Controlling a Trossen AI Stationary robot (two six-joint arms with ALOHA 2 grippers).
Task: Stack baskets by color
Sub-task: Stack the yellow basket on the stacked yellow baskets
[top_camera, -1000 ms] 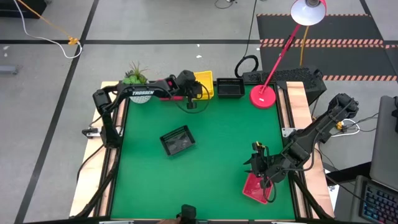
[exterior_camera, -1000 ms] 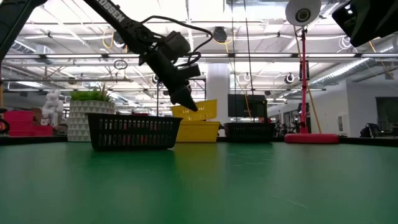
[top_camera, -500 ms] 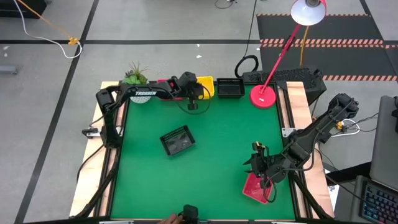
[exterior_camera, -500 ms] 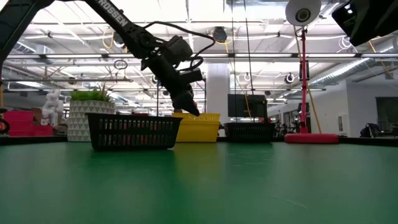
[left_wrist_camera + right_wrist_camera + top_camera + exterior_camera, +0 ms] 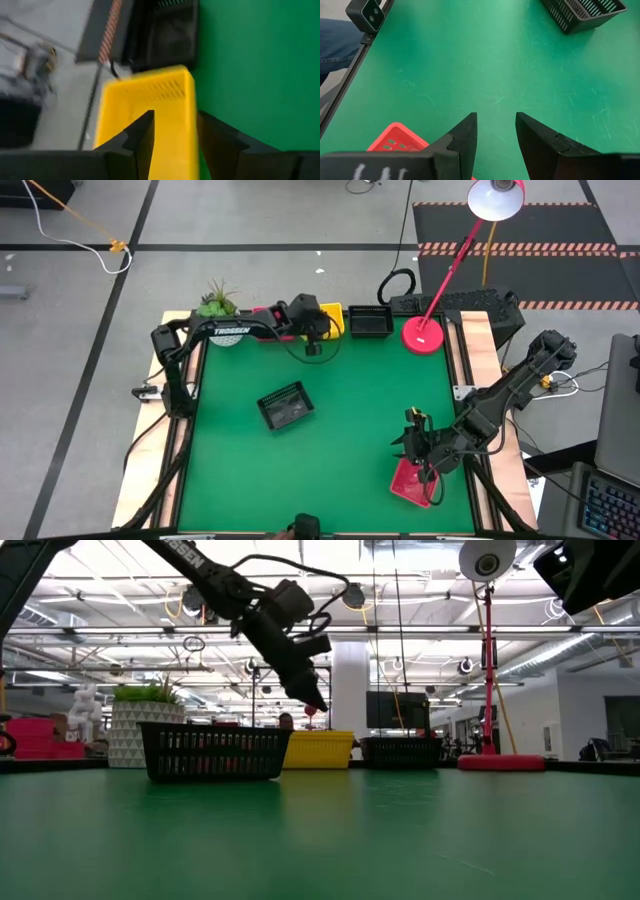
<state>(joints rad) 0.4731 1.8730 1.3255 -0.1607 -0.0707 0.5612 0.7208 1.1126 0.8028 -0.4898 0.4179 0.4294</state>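
A yellow basket rests on its bottom at the table's far edge, with a black basket to its right. My left gripper hangs open just above the yellow basket, clear of it. Another black basket sits mid-table. A red basket lies near the front right, and my right gripper hovers open over its far side with nothing between its fingers.
A red lamp base stands at the far right beside the black basket. A white plant pot stands at the far left. A person's leg shows beyond the near edge. Bare green mat lies between the baskets.
My left gripper lowered a tilted yellow basket onto the yellow one beneath it, opened and let go, then rose a little. That basket has settled level in the lower one. My right arm has kept still.
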